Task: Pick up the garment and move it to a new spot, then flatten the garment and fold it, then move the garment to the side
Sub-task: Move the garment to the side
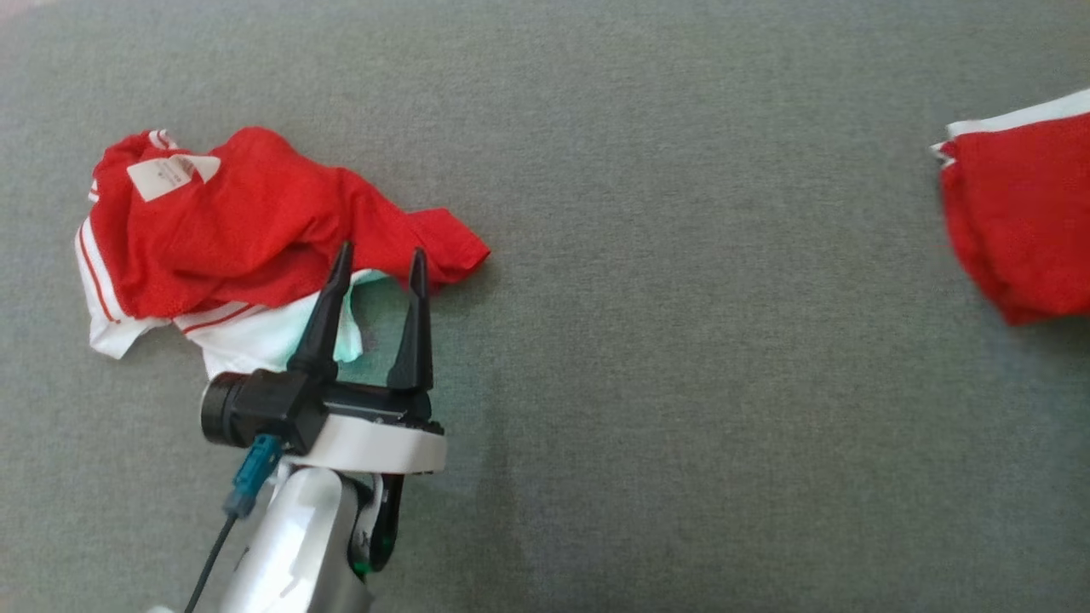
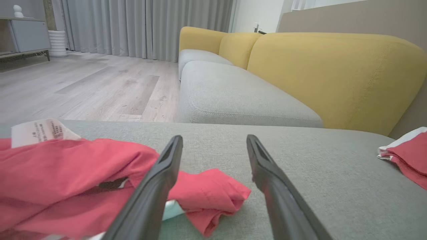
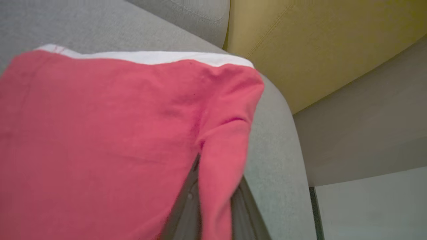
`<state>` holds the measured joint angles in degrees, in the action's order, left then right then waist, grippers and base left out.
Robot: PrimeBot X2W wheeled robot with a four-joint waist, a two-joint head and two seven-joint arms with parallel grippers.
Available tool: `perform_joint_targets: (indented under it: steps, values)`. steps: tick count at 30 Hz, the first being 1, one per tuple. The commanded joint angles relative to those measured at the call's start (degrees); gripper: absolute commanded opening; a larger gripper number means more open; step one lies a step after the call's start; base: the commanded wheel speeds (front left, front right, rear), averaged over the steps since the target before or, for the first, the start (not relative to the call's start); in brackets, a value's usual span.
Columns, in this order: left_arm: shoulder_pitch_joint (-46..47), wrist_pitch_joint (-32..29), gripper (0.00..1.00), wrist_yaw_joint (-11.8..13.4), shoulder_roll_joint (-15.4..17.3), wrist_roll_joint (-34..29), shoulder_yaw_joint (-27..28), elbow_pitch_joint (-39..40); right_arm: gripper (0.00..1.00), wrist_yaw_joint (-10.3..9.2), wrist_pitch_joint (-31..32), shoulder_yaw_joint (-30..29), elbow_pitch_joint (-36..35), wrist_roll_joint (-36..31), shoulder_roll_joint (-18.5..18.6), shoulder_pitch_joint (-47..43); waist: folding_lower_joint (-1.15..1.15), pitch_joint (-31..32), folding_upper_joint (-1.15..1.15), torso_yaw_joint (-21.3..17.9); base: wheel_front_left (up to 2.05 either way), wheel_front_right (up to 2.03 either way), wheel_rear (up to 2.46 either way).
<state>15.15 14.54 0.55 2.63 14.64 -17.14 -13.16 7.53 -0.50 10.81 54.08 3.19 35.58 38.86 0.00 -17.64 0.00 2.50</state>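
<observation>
A crumpled red garment [image 1: 238,221] with white striped trim and a white label lies at the left of the grey cushion [image 1: 681,383]; it also shows low in the left wrist view [image 2: 66,166]. My left gripper [image 1: 381,250] [image 2: 214,137] is open just over its near right edge, with nothing between the fingers. A second red garment [image 1: 1022,221] [image 2: 407,156] with a white hem lies at the far right edge. In the right wrist view this red garment [image 3: 100,133] drapes over my right gripper [image 3: 215,186], and a fold of it is pinched between the shut fingers.
The cushion belongs to a sofa with a yellow backrest [image 2: 333,73] beyond it. Past the cushion's far edge there is wooden floor [image 2: 83,86], grey curtains and a low cabinet. The cushion's rounded corner [image 3: 280,140] drops off beside the right garment.
</observation>
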Motion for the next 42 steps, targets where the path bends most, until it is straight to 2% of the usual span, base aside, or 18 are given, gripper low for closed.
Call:
perform_joint_targets:
  steps: [1, 4, 15, 16, 17, 23, 30, 36, 42]
  values:
    - [2.0, 0.5, 1.00, 0.0, 0.2, -0.4, 2.1, 2.0, 0.00, -0.04, -0.9, -0.2, -0.9, -1.1, 2.2, 1.4, 0.00, -0.4, 0.00, 0.3, 0.00, 0.00, 0.00]
    - [2.2, 0.5, 1.00, -0.2, 0.2, -0.5, 2.3, 2.1, 0.00, -0.04, -1.8, -2.4, 0.9, -2.7, 2.6, 2.3, 0.00, -0.8, 0.00, 0.5, 0.00, 0.00, 0.00]
    - [2.6, 0.5, 1.00, -0.4, 0.2, -0.7, 2.8, 2.0, 0.00, -0.04, -2.3, -7.9, 4.0, -7.7, 0.0, 4.0, 0.00, -1.3, 0.00, 0.5, 0.00, 0.00, 0.00]
    - [2.6, 0.5, 1.00, -0.4, 0.2, -0.7, 2.8, 1.9, 0.41, -0.04, -2.5, -8.4, 3.8, -8.2, -0.3, 4.1, 0.00, -1.2, 0.00, 0.4, 0.00, 0.00, 0.00]
    - [2.6, 0.5, 1.00, -0.3, 0.2, -0.7, 2.9, 1.9, 1.00, -0.04, -2.7, -9.0, 3.7, -8.8, -0.6, 4.3, 0.00, -1.1, 0.00, 0.3, 0.00, 0.00, 0.00]
    - [2.3, 0.5, 1.00, -0.3, 0.2, -0.8, 3.4, 1.5, 1.00, -0.04, -3.3, -12.8, 2.1, -11.4, -2.6, 4.6, 0.00, 0.5, 0.00, -0.4, 0.00, 0.00, 0.00]
    - [1.3, 0.5, 1.00, 0.6, 0.3, -1.8, 5.9, 1.5, 1.00, -0.04, -5.8, -14.9, -4.3, -13.5, -8.9, 4.4, 0.00, 4.3, 0.00, -1.7, 0.00, 0.00, 0.00]
    - [-0.1, 0.5, 1.00, 0.4, 0.3, -2.1, 8.1, 1.8, 1.00, -0.04, -7.0, -14.4, -12.0, -11.2, -15.8, 3.4, 0.00, 8.1, 0.00, -2.4, 0.00, 0.00, 0.00]
    - [-1.9, 0.5, 1.00, 0.0, 0.3, -2.1, 8.9, 1.9, 1.00, -0.04, -7.9, -12.3, -21.5, -5.7, -22.1, -0.4, 0.00, 12.1, 0.00, -1.9, 0.00, 0.00, 0.00]
